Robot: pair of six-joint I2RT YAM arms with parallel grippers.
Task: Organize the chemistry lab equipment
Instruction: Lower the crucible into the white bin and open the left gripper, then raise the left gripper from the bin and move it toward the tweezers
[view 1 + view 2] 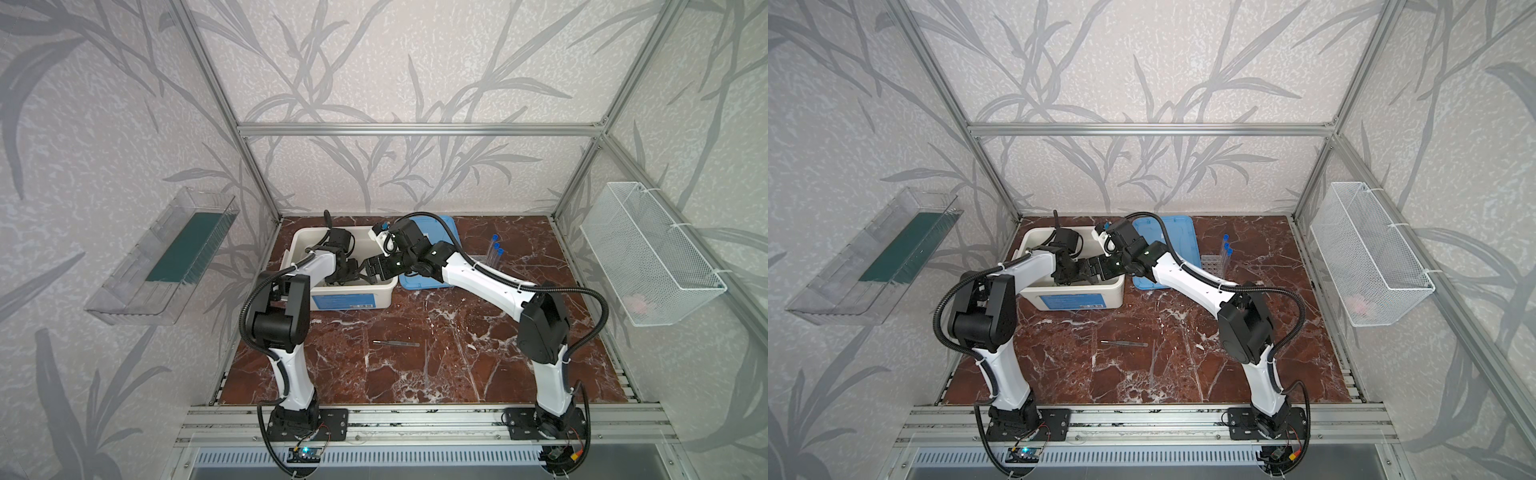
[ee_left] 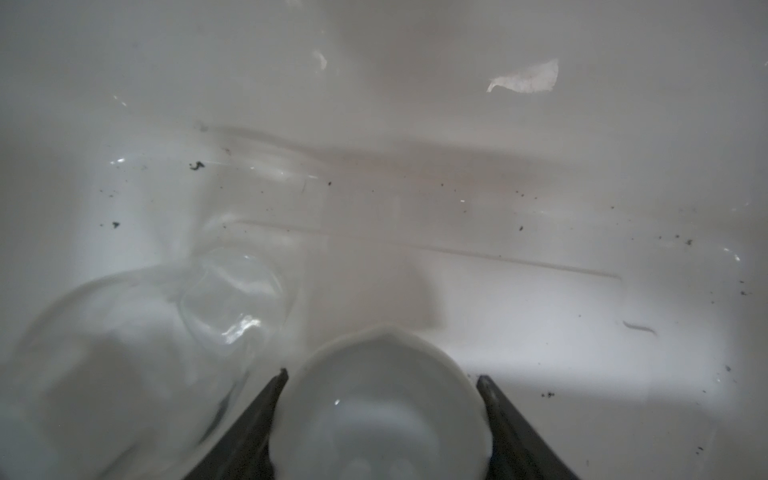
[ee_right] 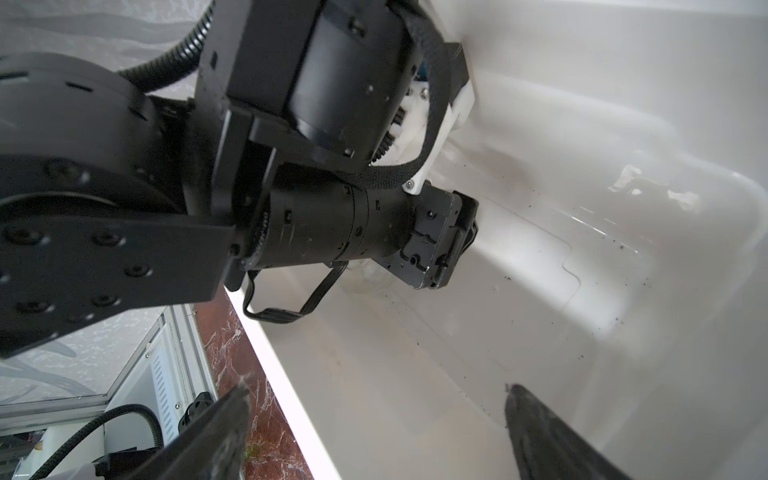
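Left gripper (image 2: 383, 375) clasps dish (image 2: 378, 415) in tub (image 2: 540, 291), glass vessel (image 2: 232, 299) just beside; right gripper (image 3: 377, 388) wide, empty.

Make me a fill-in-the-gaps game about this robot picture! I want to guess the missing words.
The left end effector holds a small dish whose colour is ____.
The number of test tubes standing in the rack is ____.
Their caps are coloured ____.
The right end effector has its jaws ____.
Missing words: white; three; blue; open.
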